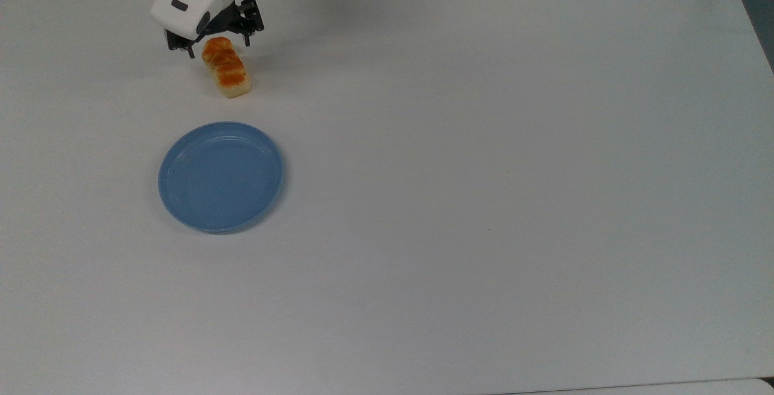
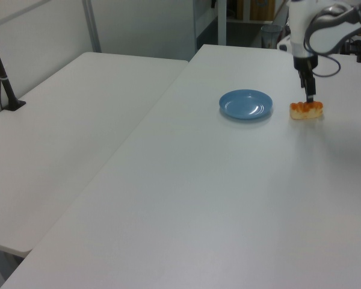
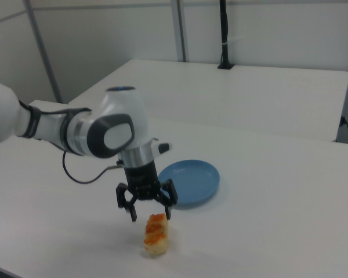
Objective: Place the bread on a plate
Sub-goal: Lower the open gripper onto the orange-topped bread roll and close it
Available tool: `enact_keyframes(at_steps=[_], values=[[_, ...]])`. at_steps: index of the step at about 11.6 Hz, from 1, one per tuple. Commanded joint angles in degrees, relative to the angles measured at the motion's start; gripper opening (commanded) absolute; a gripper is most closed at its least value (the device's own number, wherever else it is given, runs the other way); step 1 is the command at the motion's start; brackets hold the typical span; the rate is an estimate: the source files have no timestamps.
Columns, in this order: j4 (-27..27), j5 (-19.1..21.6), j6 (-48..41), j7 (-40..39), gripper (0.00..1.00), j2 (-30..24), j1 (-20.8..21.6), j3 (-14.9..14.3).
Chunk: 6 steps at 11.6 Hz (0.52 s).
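Right now the gripper (image 3: 150,216) hangs just above one end of the bread (image 3: 155,234), its two black fingers (image 3: 131,211) spread apart and pointing down, one to either side of the loaf's end as the right view shows it. Nothing is clamped between them. The bread lies flat on the white table (image 1: 484,171), orange-brown top upward, and in the top view it slants from upper left to lower right, with the gripper (image 1: 217,46) over its upper-left end. From the left view the gripper (image 2: 309,97) stands upright over the loaf (image 2: 306,109), tips close to its top; whether they touch it I cannot tell. The plate (image 1: 221,176) sits apart from the bread, below it in the top view, and carries nothing. In the left view the plate (image 2: 246,104) is to the left of the bread, and in the right view the plate (image 3: 189,181) lies beyond it, up and to the right. The arm's white body (image 3: 87,130) reaches in from the right view's left.
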Motion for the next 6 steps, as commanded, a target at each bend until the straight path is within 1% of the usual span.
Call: enact_keyframes(at_steps=[1,2,3,4,5,6], values=[[-1.38,-1.37,4.86,-2.48,1.0,4.73,-0.56,0.37],[-1.29,-1.37,5.13,-3.36,1.0,5.0,-0.82,0.29],[-1.38,-1.37,5.22,-4.67,1.0,5.7,-2.04,0.37],[-1.38,-1.37,5.22,-5.29,0.8,6.32,-2.49,0.37],[-1.29,-1.2,5.04,-5.39,0.62,6.24,-3.19,0.37],[-0.68,0.02,4.43,-5.13,0.56,5.8,-4.33,0.37]])
